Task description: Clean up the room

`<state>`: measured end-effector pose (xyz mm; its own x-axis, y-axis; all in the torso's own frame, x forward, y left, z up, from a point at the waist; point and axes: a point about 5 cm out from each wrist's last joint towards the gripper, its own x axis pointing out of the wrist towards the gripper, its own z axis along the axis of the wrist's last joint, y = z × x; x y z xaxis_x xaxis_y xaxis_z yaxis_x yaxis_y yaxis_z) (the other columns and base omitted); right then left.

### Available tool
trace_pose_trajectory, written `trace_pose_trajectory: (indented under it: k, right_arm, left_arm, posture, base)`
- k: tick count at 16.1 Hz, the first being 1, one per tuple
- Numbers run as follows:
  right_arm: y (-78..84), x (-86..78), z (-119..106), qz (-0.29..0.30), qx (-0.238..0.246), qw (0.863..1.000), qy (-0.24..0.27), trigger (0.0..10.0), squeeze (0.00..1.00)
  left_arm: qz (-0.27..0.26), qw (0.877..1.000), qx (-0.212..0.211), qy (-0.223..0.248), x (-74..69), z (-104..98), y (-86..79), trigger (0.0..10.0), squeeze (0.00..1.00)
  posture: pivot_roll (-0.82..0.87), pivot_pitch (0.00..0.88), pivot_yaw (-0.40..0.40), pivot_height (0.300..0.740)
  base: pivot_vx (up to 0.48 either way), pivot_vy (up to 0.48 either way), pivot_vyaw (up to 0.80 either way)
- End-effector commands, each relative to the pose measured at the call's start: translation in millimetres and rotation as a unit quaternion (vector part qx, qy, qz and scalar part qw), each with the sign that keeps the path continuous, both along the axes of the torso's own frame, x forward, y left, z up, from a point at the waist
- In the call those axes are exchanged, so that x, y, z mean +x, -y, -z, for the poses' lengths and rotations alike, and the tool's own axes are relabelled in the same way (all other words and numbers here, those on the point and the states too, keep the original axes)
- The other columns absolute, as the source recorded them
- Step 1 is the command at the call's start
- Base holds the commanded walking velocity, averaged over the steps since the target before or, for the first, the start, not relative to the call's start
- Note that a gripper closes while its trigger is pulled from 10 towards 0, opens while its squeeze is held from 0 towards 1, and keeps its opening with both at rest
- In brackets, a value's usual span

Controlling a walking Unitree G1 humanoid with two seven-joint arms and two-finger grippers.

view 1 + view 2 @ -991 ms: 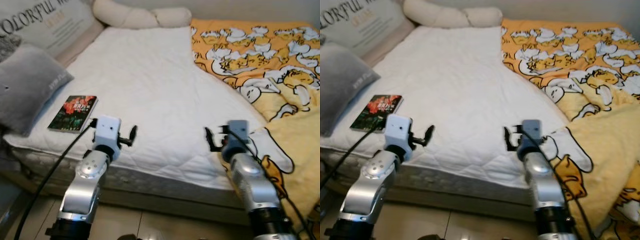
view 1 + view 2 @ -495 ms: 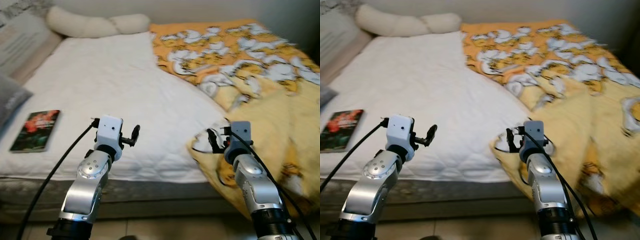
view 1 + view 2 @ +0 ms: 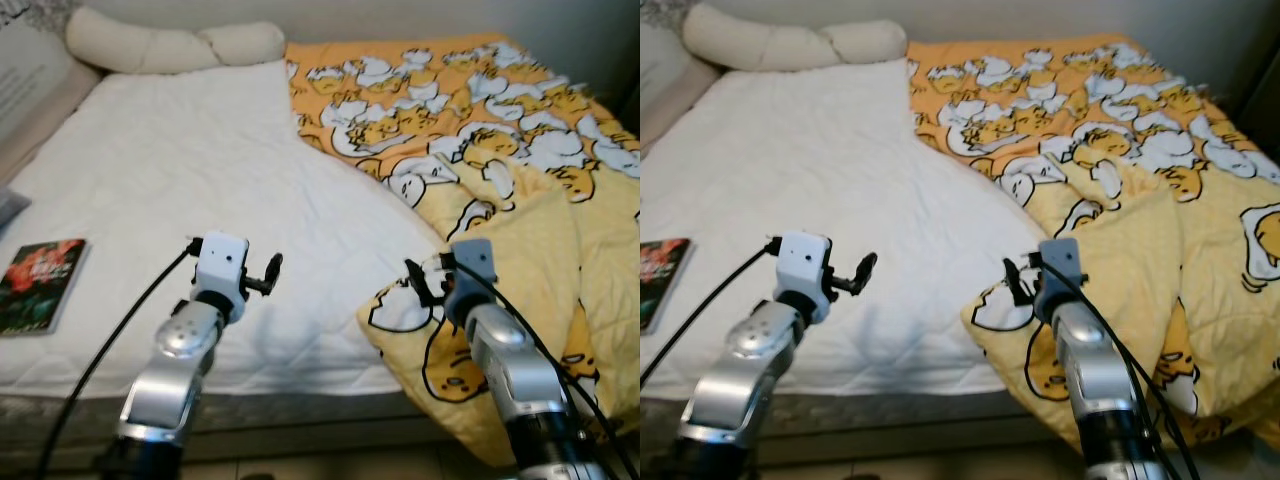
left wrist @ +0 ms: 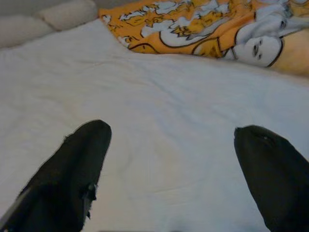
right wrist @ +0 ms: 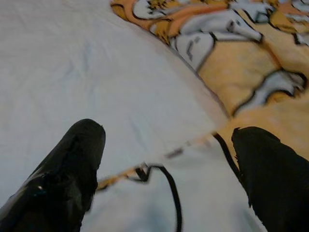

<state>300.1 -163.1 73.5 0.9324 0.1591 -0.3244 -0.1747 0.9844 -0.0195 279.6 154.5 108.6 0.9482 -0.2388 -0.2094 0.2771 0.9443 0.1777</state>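
A bed with a white quilted sheet [image 3: 200,170] lies before me. A yellow-orange blanket printed with white cartoon figures [image 3: 500,130] covers its right half, rumpled and folded back at its near corner [image 3: 470,330]. A book with a dark red cover [image 3: 38,284] lies on the sheet at the left edge. My left gripper [image 3: 272,272] hovers open over the sheet's near edge. My right gripper [image 3: 412,284] is open above the blanket's folded corner, nothing between its fingers [image 5: 63,169]. The left wrist view shows the sheet between open fingers [image 4: 67,174].
A long cream bolster pillow [image 3: 170,42] lies along the head of the bed. A beige cushion [image 3: 30,90] leans at the far left. The mattress side [image 3: 300,415] faces me, with floor below.
The camera has swung right: the book and pillows slid left and more of the blanket came into view. Both grippers stay open in the same pose.
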Motion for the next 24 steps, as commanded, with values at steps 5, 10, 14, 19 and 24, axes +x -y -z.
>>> trace_pose_trajectory:
  k: [5,10,14,19,24]
  right_arm:
    - [-17.8,18.0,31,-0.041,-0.006,0.989,-0.139,10.0,1.0]
    - [-24.0,23.2,51,-0.032,-0.09,0.976,-0.198,10.0,1.0]
    - [-21.1,17.9,62,-0.004,-0.096,0.968,-0.23,10.0,0.0]
    - [-13.4,16.1,65,0.027,-0.085,0.969,-0.232,0.0,0.0]
    - [-11.2,15.4,66,0.023,-0.078,0.97,-0.23,0.0,0.0]
  left_arm:
    - [0.134,0.987,0.073,-0.055,-17.2,4,-4.1,10.0,0.03]
    - [0.207,0.968,0.104,-0.098,-27.3,1,-13.0,10.0,0.03]
    - [0.235,0.958,0.123,-0.111,-34.6,-5,-16.9,10.0,0.02]
    - [0.267,0.946,0.123,-0.136,-49.9,-10,-18.0,10.0,0.03]
    - [0.292,0.937,0.113,-0.156,-54.8,-10,-14.3,10.0,0.03]
  posture:
    - [0.02,0.0,0.039,0.74]
    - [0.07,0.0,0.047,0.74]
    - [0.11,0.0,0.066,0.74]
    - [0.15,0.007,0.063,0.74]
    - [0.15,0.0,0.057,0.74]
  base:
    - [0.0,0.0,0.0]
    - [0.0,0.0,0.0]
    - [0.0,0.0,0.0]
    - [0.0,0.0,0.0]
    - [0.0,0.0,0.0]
